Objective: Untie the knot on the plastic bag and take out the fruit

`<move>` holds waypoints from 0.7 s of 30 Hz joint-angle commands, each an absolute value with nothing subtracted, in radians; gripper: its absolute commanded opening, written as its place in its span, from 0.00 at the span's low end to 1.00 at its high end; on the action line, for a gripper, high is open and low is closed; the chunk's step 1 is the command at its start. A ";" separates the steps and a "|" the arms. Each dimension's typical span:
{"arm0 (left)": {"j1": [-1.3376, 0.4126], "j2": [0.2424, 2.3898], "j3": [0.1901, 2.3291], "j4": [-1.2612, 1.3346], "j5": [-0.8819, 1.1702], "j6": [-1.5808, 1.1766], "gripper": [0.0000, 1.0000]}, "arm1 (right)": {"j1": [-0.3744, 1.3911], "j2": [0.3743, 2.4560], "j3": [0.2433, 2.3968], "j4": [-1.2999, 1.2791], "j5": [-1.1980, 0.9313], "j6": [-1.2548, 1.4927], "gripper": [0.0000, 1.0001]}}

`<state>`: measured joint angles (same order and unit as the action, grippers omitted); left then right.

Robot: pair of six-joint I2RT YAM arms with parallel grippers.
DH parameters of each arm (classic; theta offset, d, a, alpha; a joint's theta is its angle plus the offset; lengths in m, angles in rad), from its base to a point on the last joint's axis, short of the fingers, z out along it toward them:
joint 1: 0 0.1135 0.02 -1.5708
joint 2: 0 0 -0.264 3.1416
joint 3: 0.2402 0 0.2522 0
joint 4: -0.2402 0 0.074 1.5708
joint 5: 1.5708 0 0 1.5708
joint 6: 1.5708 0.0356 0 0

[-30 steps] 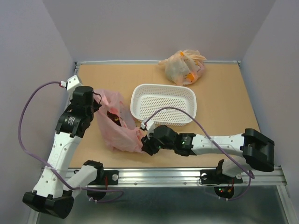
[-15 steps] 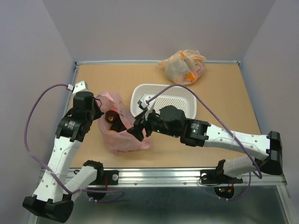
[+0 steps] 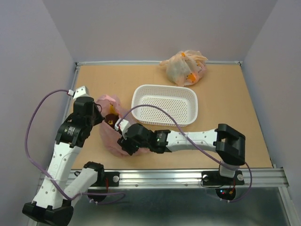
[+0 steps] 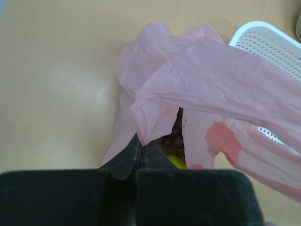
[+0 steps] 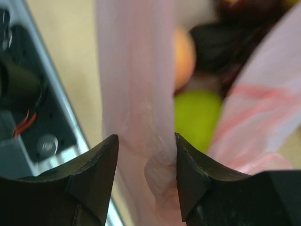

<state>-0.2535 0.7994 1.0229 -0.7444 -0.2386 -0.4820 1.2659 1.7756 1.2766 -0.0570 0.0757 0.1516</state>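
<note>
Top external view, so: looking done with the untying, with the plastic bag (image 3: 109, 140) gaping open at the near left, just beside the white basket (image 3: 162, 106). Clamping its rim tight with the left gripper (image 4: 141, 151). Straddling a strip of bag with the right gripper (image 5: 146, 147), not managing to tell if it's actually pinching. Still needing to lift out the fruit (image 5: 197, 117), all sitting inside.

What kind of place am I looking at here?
Probably a robot test bench, not a home: left arm and right arm bolted to a metal rail, plain walls boxing in the table, a white basket as prop.
</note>
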 commanded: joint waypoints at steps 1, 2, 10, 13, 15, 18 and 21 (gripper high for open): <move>-0.252 0.782 0.977 -0.694 -0.270 -0.509 0.00 | 1.386 1.746 1.180 -0.032 0.005 0.219 0.55; -0.252 0.781 0.959 -0.689 -0.267 -0.512 0.00 | 1.399 1.749 1.167 -0.026 -0.023 0.227 0.55; -0.252 0.764 0.922 -0.695 -0.275 -0.541 0.00 | 1.419 1.675 1.150 -0.032 -0.058 0.195 0.73; -0.252 0.755 0.925 -0.715 -0.290 -0.534 0.00 | 1.419 1.592 1.186 -0.063 -0.019 0.152 0.80; -0.252 0.749 0.928 -0.730 -0.299 -0.522 0.00 | 1.417 1.533 1.216 -0.089 0.047 0.111 0.82; -0.250 0.733 0.940 -0.739 -0.296 -0.506 0.00 | 1.414 1.471 1.244 -0.092 0.139 0.043 0.82; -0.252 0.723 0.960 -0.761 -0.275 -0.500 0.00 | 1.401 1.457 1.279 -0.091 0.212 0.012 0.80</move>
<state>-0.2535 0.7464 0.9207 -0.7448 -0.2687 -0.5243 1.4139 1.4914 1.1889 -0.0998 0.0853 0.0998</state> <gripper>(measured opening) 0.029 0.812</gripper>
